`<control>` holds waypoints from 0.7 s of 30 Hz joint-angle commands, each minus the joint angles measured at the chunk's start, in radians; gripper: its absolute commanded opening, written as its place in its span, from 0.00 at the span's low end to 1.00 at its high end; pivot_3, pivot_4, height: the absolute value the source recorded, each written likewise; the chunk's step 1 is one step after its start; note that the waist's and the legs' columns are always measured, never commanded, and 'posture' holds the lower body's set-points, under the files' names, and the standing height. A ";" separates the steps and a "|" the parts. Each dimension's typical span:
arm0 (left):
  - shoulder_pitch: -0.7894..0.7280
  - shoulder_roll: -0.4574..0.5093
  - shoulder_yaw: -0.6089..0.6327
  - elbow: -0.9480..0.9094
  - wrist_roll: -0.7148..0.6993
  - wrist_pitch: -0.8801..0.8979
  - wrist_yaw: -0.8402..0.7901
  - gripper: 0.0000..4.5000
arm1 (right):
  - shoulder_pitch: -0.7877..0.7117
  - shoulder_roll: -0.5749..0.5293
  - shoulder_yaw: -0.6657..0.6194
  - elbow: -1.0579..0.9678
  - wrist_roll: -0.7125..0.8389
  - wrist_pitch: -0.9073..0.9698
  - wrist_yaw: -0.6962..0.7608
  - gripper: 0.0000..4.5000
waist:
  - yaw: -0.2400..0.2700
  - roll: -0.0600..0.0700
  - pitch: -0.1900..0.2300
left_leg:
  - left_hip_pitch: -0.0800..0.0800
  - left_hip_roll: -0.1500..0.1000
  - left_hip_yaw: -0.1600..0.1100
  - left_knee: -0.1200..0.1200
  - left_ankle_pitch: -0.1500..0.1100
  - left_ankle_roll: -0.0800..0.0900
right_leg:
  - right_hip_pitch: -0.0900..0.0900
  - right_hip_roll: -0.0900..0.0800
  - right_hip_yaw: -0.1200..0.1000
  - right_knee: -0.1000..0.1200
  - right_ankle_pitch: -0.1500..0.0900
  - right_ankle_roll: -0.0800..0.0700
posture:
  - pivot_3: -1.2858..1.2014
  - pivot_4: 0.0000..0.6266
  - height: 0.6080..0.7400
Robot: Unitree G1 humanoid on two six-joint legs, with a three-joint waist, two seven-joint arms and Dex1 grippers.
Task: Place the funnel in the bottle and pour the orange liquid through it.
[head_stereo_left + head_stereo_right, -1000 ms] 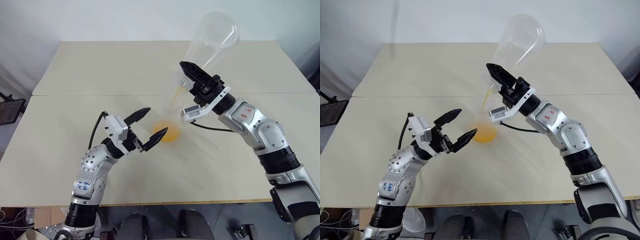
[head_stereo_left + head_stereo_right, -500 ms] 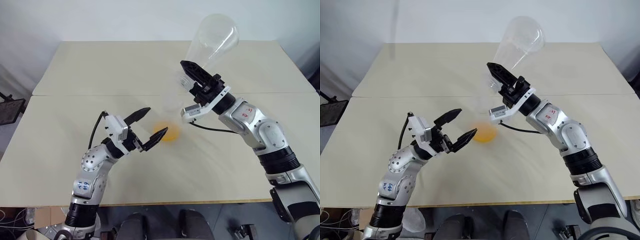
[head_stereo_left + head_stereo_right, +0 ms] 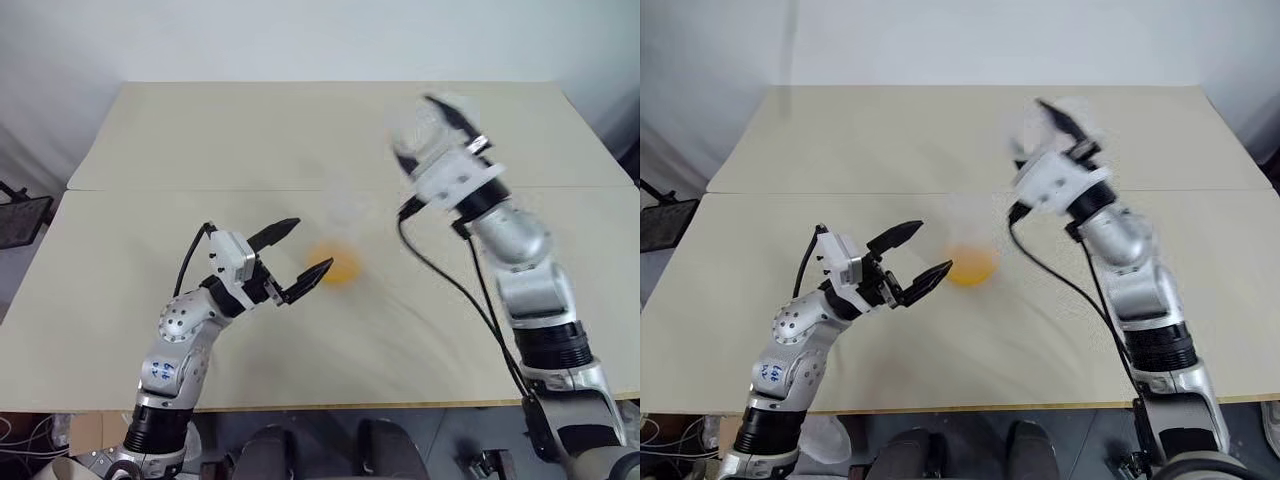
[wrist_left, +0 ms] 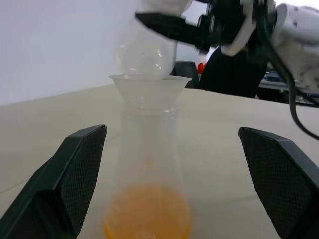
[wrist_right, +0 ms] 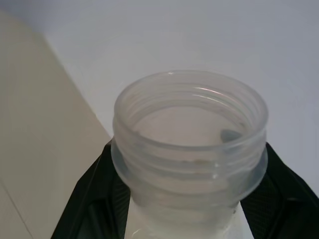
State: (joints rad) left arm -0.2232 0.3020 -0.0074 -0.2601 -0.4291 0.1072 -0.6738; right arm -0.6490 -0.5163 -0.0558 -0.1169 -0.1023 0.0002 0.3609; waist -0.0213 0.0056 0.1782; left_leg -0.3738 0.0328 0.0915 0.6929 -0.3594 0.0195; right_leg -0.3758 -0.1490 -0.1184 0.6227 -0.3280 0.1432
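Clear colourless bottle [image 4: 147,174] stands upright on the beige table [image 3: 200,130], orange liquid [image 4: 147,214] pooled at its base, small clear plastic funnel [image 4: 149,90] seated in its mouth. Left hand [image 3: 291,258] is wide, empty, pointing at the bottle. Right hand [image 3: 440,125], up right of the bottle, grips a clear flask's threaded neck [image 5: 189,144], probably empty.

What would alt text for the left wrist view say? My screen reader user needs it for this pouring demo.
A clear bottle stands on a beige table with orange liquid pooled at its base and a clear funnel seated in its mouth. The left hand is open, one black finger on either side of the view, not touching the bottle.
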 commanded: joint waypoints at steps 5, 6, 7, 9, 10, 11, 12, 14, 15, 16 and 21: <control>0.004 0.016 0.002 -0.038 -0.026 0.018 -0.021 1.00 | 0.137 -0.104 -0.348 -0.047 0.437 0.454 0.166 0.55 | 0.020 0.000 0.000 | 0.000 -0.002 0.000 -0.001 0.000 0.000 | 0.000 0.000 0.000 -0.001 0.000 0.000 | 0.52 0.24 1.00; 0.000 0.015 0.002 -0.035 -0.027 0.019 -0.022 1.00 | 0.163 -0.108 -0.385 -0.032 0.475 0.487 0.173 0.55 | 0.022 0.000 0.000 | 0.000 -0.002 0.001 -0.001 0.000 0.001 | 0.000 0.000 0.000 -0.001 0.000 0.000 | 0.52 0.24 1.00; -0.004 0.015 0.002 -0.033 -0.027 0.021 -0.022 1.00 | 0.186 -0.112 -0.410 -0.020 0.502 0.515 0.179 0.55 | 0.022 0.000 0.000 | 0.000 -0.003 0.002 -0.001 0.000 0.001 | 0.000 0.000 0.000 -0.001 0.000 0.000 | 0.52 0.24 1.00; -0.007 0.013 0.001 -0.032 -0.028 0.023 -0.023 1.00 | 0.215 -0.118 -0.435 0.000 0.512 0.511 0.177 0.55 | 0.021 0.000 0.000 | 0.000 -0.003 0.002 -0.001 0.000 0.001 | 0.000 0.000 0.000 -0.001 0.000 0.000 | 0.52 0.24 1.00; -0.008 0.012 -0.002 -0.032 -0.029 0.024 -0.025 1.00 | 0.230 -0.110 -0.448 0.018 0.515 0.493 0.173 0.55 | 0.019 0.000 0.000 | 0.000 -0.003 0.003 -0.001 0.000 0.000 | 0.000 0.000 0.001 -0.001 0.000 0.000 | 0.52 0.24 1.00; -0.009 0.010 -0.004 -0.032 -0.030 0.026 -0.026 1.00 | 0.244 -0.102 -0.453 0.035 0.510 0.451 0.175 0.55 | 0.018 0.000 0.000 | 0.001 -0.003 0.003 -0.001 0.000 0.000 | 0.000 0.001 0.001 -0.001 0.000 0.000 | 0.52 0.24 1.00; -0.012 0.009 -0.009 -0.032 -0.029 0.027 -0.027 1.00 | 0.254 -0.087 -0.458 0.047 0.518 0.431 0.176 0.55 | 0.018 0.000 0.000 | 0.001 -0.003 0.004 -0.001 0.000 0.000 | 0.000 0.001 0.001 -0.001 0.000 0.000 | 0.52 0.24 1.00; -0.017 0.008 -0.011 -0.031 -0.031 0.031 -0.028 1.00 | 0.261 -0.055 -0.469 0.054 0.542 0.403 0.167 0.55 | 0.018 0.000 0.000 | 0.002 -0.003 0.004 -0.001 0.000 0.000 | -0.001 0.002 0.002 -0.001 0.000 0.000 | 0.52 0.24 1.00; -0.019 0.008 -0.011 -0.031 -0.031 0.032 -0.028 1.00 | 0.267 -0.044 -0.472 0.055 0.555 0.404 0.163 0.55 | 0.018 0.000 0.000 | 0.002 -0.002 0.005 -0.001 0.000 0.000 | -0.001 0.002 0.002 -0.001 0.000 0.000 | 0.52 0.24 1.00; -0.021 0.008 -0.010 -0.031 -0.031 0.034 -0.027 1.00 | 0.271 -0.038 -0.474 0.058 0.562 0.401 0.161 0.55 | 0.019 0.000 0.000 | 0.002 -0.002 0.005 -0.001 0.000 0.000 | -0.001 0.002 0.002 -0.001 0.000 0.000 | 0.52 0.24 1.00; -0.023 0.016 -0.001 -0.038 -0.038 0.044 -0.029 1.00 | 0.312 -0.023 -0.486 0.050 0.598 0.404 0.159 0.77 | 0.027 0.000 0.000 | 0.002 -0.003 0.004 -0.001 0.000 0.000 | 0.000 0.002 0.002 -0.001 0.000 0.000 | 0.52 0.24 1.00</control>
State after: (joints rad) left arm -0.2367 0.3145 -0.0176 -0.2629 -0.4455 0.1533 -0.6958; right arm -0.3474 -0.5396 -0.5122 -0.0374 0.4695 0.4254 0.5200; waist 0.0054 0.0056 0.1783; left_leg -0.3721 0.0297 0.0953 0.6919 -0.3592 0.0191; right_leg -0.3760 -0.1474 -0.1160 0.6218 -0.3279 0.1432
